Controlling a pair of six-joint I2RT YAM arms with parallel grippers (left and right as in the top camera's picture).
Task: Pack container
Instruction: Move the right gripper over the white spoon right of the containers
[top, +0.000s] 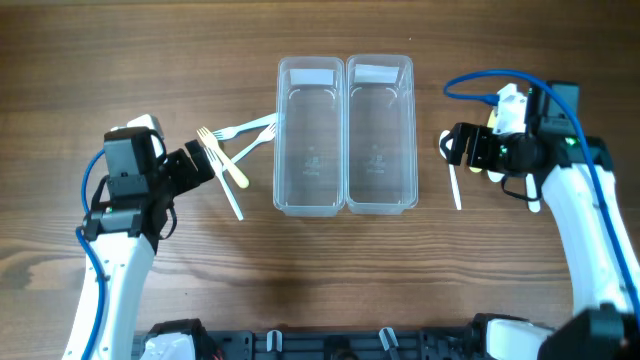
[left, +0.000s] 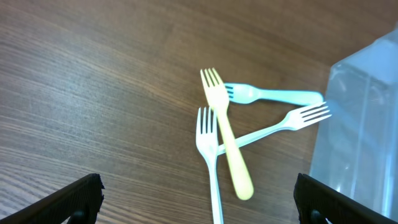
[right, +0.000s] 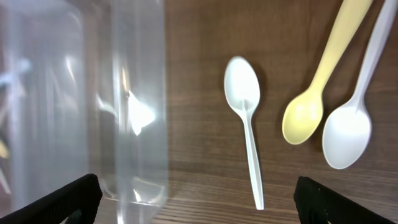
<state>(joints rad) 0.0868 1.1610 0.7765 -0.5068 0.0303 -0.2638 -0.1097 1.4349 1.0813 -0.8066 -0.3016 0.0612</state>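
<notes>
Two clear plastic containers stand side by side mid-table, the left one (top: 310, 150) and the right one (top: 380, 150), both empty. Left of them lies a pile of forks: a yellow fork (left: 227, 140) crossing three pale ones (left: 273, 95). My left gripper (top: 203, 165) hovers open just left of the pile, and its open jaws (left: 199, 199) span the fork handles. My right gripper (top: 455, 148) is open to the right of the containers, above the spoons. Its view shows a white spoon (right: 247, 118), a yellow spoon (right: 317, 81) and another white spoon (right: 354, 112); nothing is between the open jaws (right: 196, 199).
The left container's wall (left: 360, 124) rises at the right of the left wrist view. The right container's wall (right: 81, 93) fills the left of the right wrist view. A blue cable (top: 490, 80) loops above the right arm. Bare wooden table (top: 320, 270) lies in front of the containers.
</notes>
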